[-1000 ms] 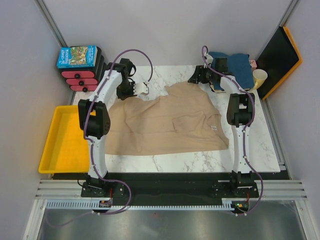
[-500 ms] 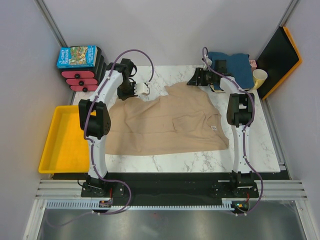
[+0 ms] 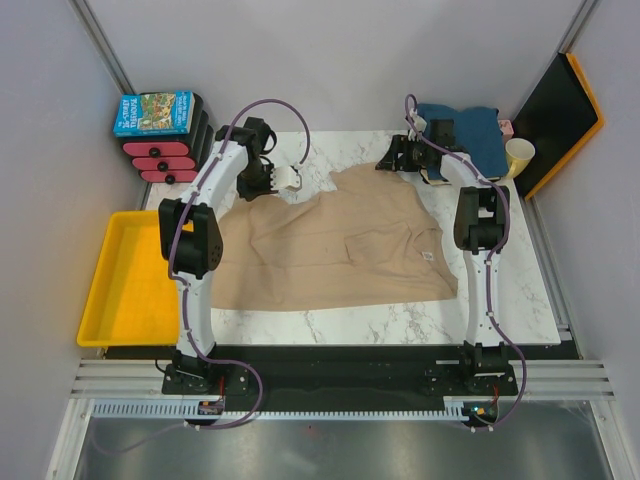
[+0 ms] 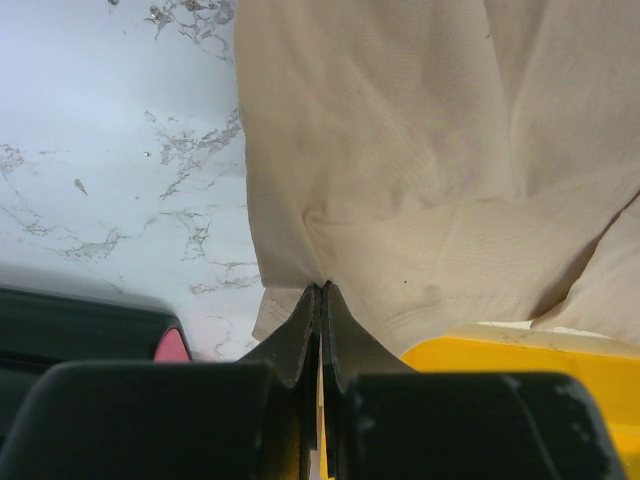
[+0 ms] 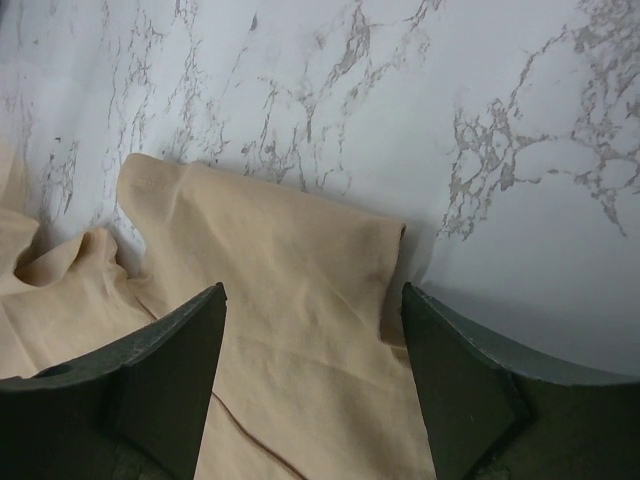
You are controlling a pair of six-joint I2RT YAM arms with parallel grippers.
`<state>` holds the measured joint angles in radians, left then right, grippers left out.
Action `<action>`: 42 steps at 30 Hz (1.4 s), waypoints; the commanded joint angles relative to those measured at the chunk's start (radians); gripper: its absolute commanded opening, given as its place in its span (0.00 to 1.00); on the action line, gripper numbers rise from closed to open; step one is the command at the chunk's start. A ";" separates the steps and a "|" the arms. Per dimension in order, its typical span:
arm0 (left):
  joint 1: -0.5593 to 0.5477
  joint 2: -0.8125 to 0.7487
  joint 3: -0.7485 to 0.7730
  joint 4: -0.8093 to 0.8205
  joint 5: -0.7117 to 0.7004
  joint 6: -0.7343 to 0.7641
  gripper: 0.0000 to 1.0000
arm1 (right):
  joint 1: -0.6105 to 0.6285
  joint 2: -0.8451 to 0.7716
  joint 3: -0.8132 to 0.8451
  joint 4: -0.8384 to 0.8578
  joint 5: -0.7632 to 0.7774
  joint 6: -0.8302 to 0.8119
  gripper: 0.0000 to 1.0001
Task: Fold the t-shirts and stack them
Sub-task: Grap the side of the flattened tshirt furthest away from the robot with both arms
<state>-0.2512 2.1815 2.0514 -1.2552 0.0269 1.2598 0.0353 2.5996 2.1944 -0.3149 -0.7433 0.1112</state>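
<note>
Little has moved over the last second. Our right tool (image 3: 387, 158) has edged slightly toward the far side of the surface (image 3: 500, 300), while the left tool (image 3: 289, 178) sits almost where it was, and the cloth's outline looks unchanged.

Our left tool (image 4: 320, 290) is pressed together and pinches a fold of the tan t-shirt (image 4: 430, 150) at its edge. The cloth gathers into a small pucker right at the fingertips. Beyond that edge we see the bare marble surface (image 4: 120, 150), and a strip of the yellow tray (image 4: 500, 360) shows beneath the cloth.

Our right tool (image 5: 310, 295) stands spread wide and holds nothing. Its two fingers straddle a folded corner of the tan t-shirt (image 5: 290, 260), with the corner's edge lying between them. We cannot tell whether the fingers touch the cloth.

From above, the tan t-shirt (image 3: 340, 245) lies spread across the middle of the surface, with its white label (image 3: 425, 257) near the right arm. Both tools are at its far edge. The teal t-shirt (image 3: 478, 135) lies at the far right corner, just beyond the right tool.
</note>
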 commanded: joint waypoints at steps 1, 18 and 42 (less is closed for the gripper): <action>-0.008 -0.054 0.026 -0.020 0.001 -0.037 0.02 | -0.005 0.030 0.053 0.002 -0.013 0.005 0.78; -0.016 -0.035 0.030 -0.019 0.008 -0.031 0.02 | 0.026 0.053 0.139 0.140 -0.142 0.079 0.63; 0.013 -0.042 0.035 0.051 0.019 -0.069 0.02 | 0.025 -0.108 0.107 -0.039 -0.033 -0.232 0.00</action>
<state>-0.2607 2.1815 2.0525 -1.2503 0.0288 1.2480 0.0616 2.6392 2.3032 -0.2920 -0.8238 0.0494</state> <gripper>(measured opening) 0.023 0.010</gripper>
